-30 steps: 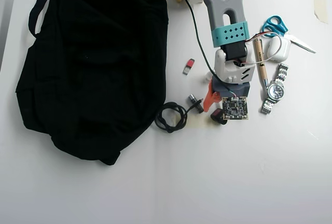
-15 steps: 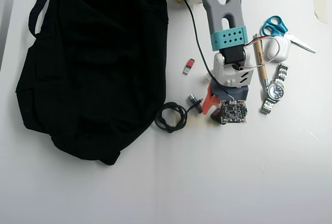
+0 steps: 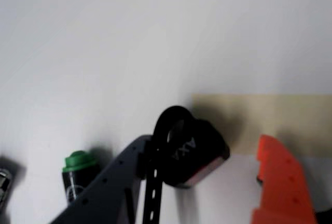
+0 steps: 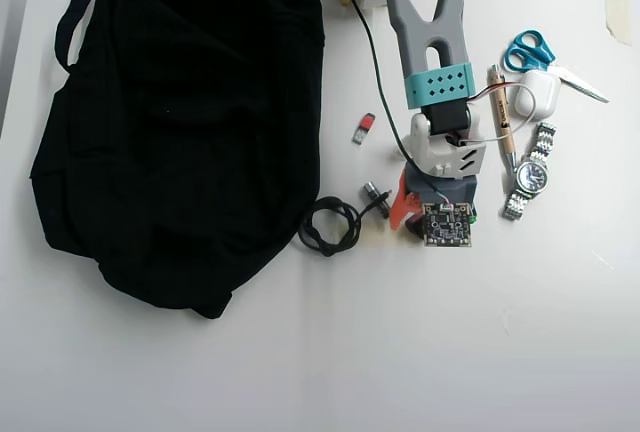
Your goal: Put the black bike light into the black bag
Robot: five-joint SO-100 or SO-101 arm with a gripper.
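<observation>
Up close, the black bike light [image 3: 199, 154] looks rounded, strap looped.

Overhead view: we look straight down from well above on the white table [image 4: 330, 352], black bag [image 4: 180, 122] left, arm [image 4: 432, 42] upper right. Wrist view: we ride the arm, close over the table [image 3: 104, 42]; both views share the gripper [image 3: 233, 182] area.

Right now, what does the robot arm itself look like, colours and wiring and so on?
The arm is grey with a forked link, a teal perforated bracket and a white wrist housing. A bare circuit board sits at its tip, and thin wires run alongside. The hand has one grey finger and one orange finger.
</observation>
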